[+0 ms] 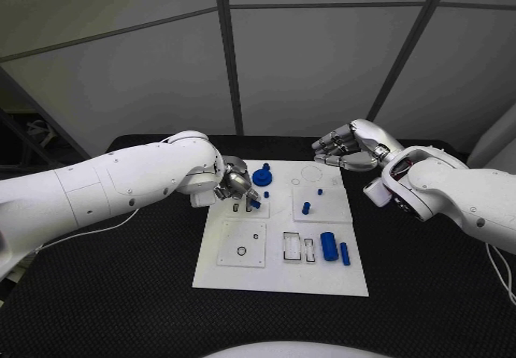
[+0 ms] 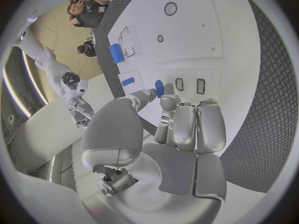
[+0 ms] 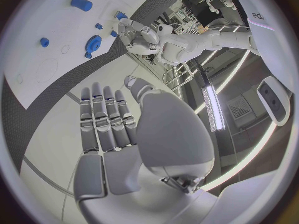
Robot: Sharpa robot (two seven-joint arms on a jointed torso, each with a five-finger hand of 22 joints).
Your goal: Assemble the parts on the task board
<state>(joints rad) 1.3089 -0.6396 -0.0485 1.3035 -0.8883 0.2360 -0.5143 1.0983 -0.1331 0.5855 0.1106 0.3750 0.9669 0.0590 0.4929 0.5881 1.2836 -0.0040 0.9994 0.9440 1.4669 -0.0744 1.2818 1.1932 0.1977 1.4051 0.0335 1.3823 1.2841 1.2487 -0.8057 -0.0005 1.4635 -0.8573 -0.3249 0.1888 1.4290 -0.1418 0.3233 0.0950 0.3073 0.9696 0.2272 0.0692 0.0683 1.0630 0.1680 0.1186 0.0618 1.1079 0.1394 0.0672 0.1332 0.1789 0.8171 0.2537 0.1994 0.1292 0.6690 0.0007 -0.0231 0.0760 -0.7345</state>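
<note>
Dim head view, brighter fisheye wrist views

Head view: dark table [image 1: 97, 298] swallows shadow detail; task board [image 1: 282, 276] is the brightest patch. Right wrist view: a strip light [image 3: 212, 109] glares toward 3 o'clock. Both wrist circles bend straight edges at the rim.

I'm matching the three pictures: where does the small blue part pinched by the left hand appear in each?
Head view: small blue part at the left hand, over the white task board.
Left wrist view: the part at the fingertips.
Right wrist view: the part at that hand.
Shared landmark: round blue gear-like part.
</note>
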